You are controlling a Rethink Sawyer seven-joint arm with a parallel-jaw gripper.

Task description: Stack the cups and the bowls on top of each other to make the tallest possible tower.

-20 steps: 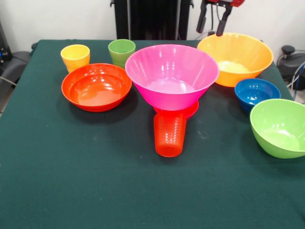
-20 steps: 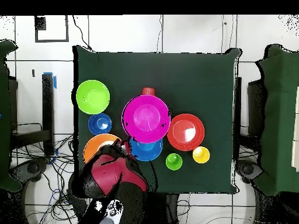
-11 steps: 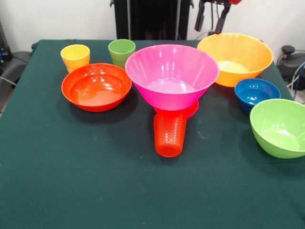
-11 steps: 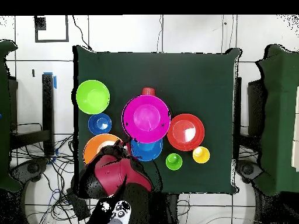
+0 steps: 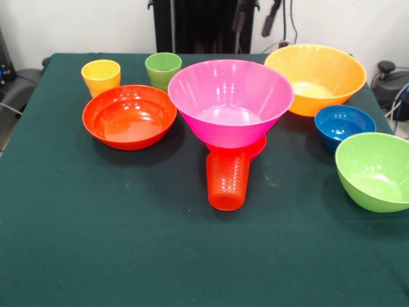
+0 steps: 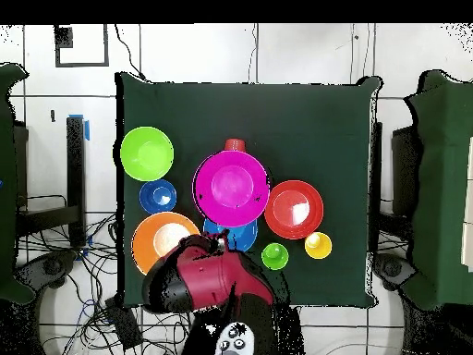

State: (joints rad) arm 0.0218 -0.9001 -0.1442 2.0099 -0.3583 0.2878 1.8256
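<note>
Green cloth covered the desk (image 5: 96, 243). Since a second before, the claw (image 5: 271, 19) had been drawn aside; its opening could not be told. The tower (image 5: 230, 102), pink bowl on red pieces, was left unextended.

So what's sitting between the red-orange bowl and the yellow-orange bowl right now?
The large pink bowl stands between the red-orange bowl and the yellow-orange bowl, perched above the ribbed orange-red cup; the front view shows it.
</note>
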